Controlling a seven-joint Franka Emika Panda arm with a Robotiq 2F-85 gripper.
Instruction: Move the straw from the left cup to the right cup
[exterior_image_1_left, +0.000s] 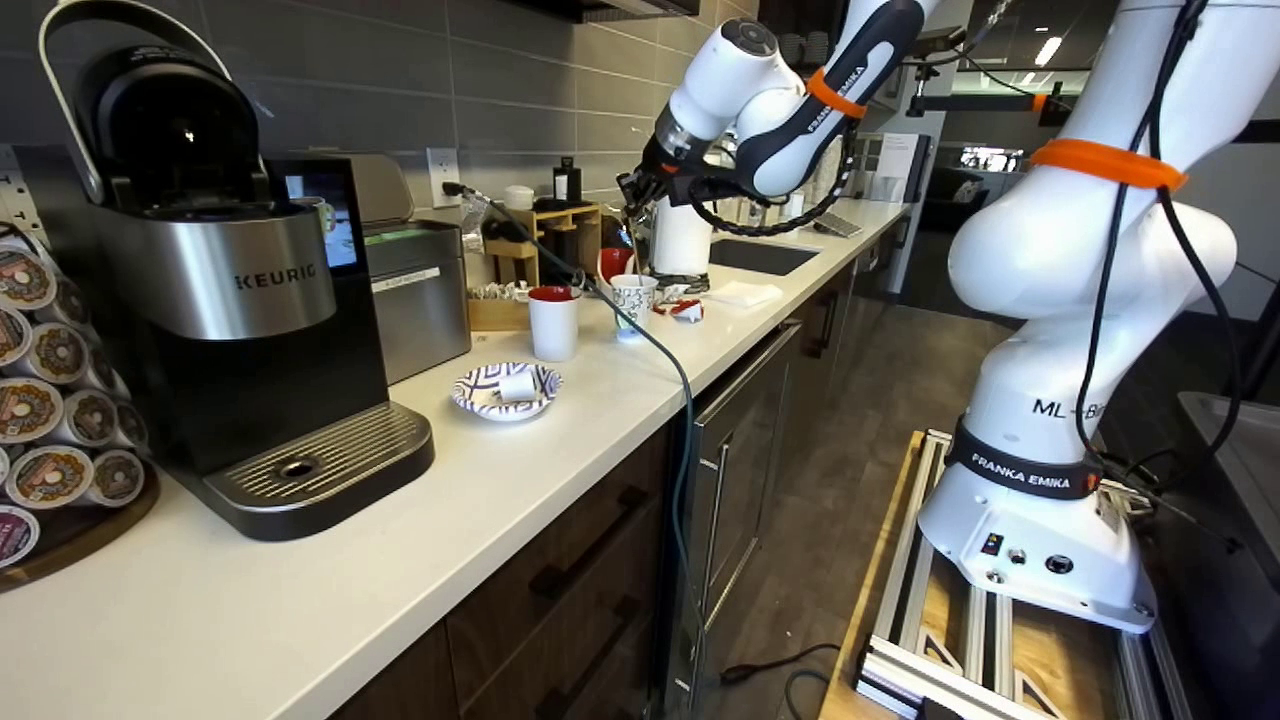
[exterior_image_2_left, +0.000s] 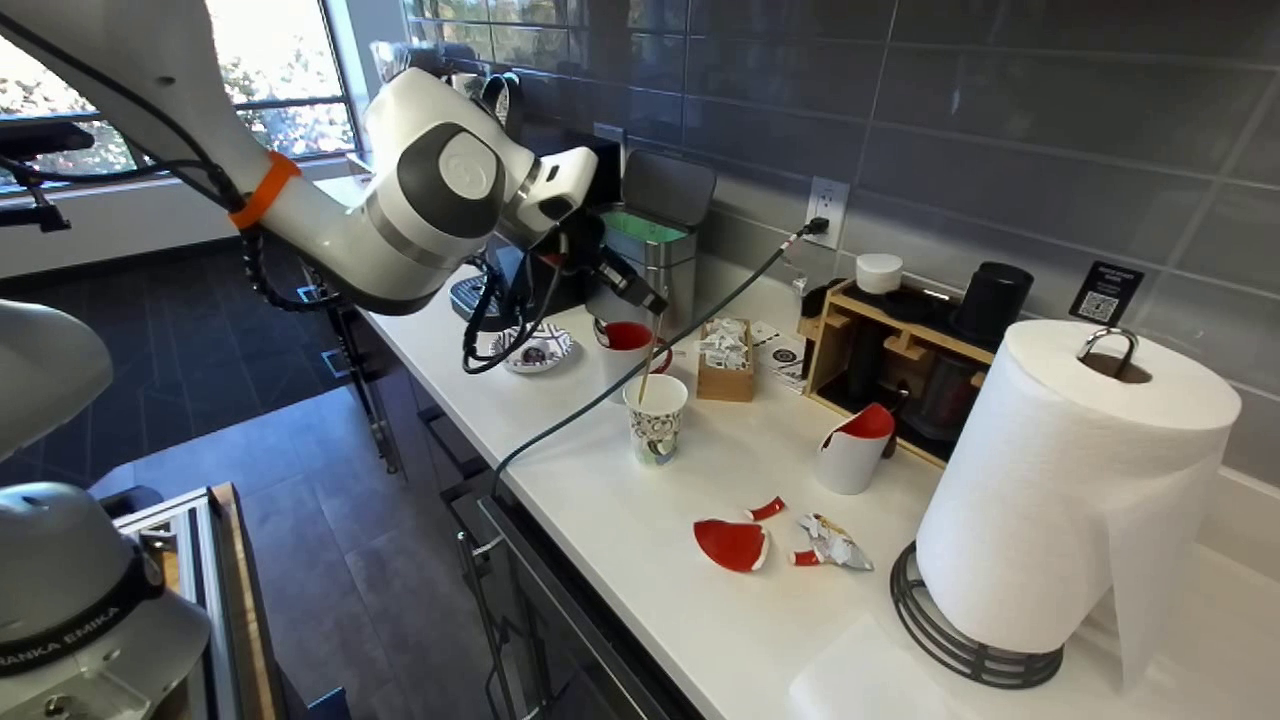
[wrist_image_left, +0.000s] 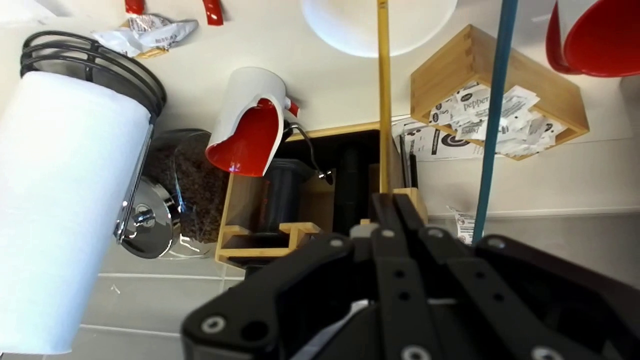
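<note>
We read KEURIG on the black-and-silver coffee machine (exterior_image_1_left: 210, 282), FRANKA EMIKA on the white robot arm (exterior_image_1_left: 1040, 260) and "pepper" on small white packets (wrist_image_left: 472, 107) in a rectangular wooden box (wrist_image_left: 445, 70). Pinched tight in the black claw (wrist_image_left: 391, 199), a thin tan straw (wrist_image_left: 383, 75) reaches down into a scroll-patterned white paper cup (exterior_image_2_left: 656, 435) on the white counter (exterior_image_2_left: 620, 520). A teal cable (wrist_image_left: 496, 100) slants between that cup and a tall white mug with a red interior (exterior_image_1_left: 554, 328); nearby we find red-and-white shards (exterior_image_2_left: 730, 543) and a broken white mug with a red lining (exterior_image_2_left: 845, 465).
</note>
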